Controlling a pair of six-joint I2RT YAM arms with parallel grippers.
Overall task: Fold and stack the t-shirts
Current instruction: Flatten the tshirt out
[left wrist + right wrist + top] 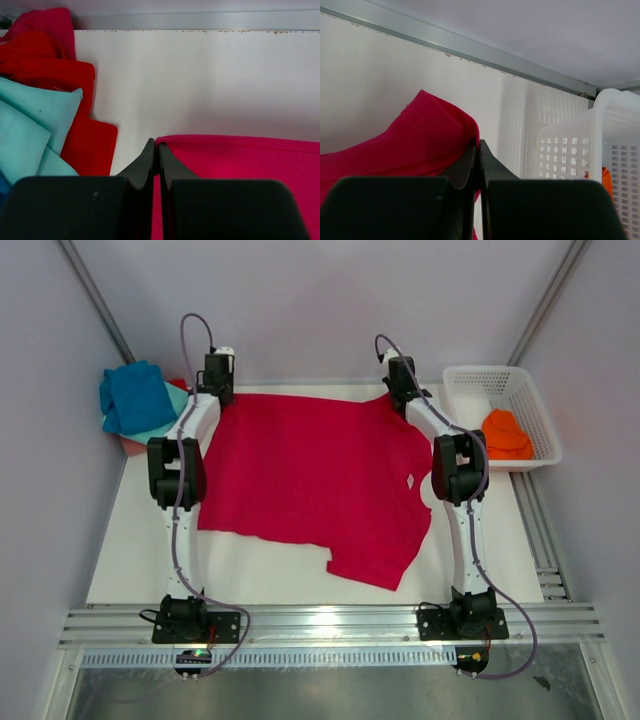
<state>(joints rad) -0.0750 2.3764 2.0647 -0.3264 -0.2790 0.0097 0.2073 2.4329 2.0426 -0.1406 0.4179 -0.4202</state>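
The left tool [156,146] was shut on the far-left corner of the crimson t-shirt [300,470], and the right tool [478,145] was shut on its far-right corner (the cloth humped up there). The shirt lay spread across the worktop [130,540]. Each pinch looked thin. A corner could slip free, uneven pulling could skew the fold, and the right arm might knock the basket [520,390] close by.
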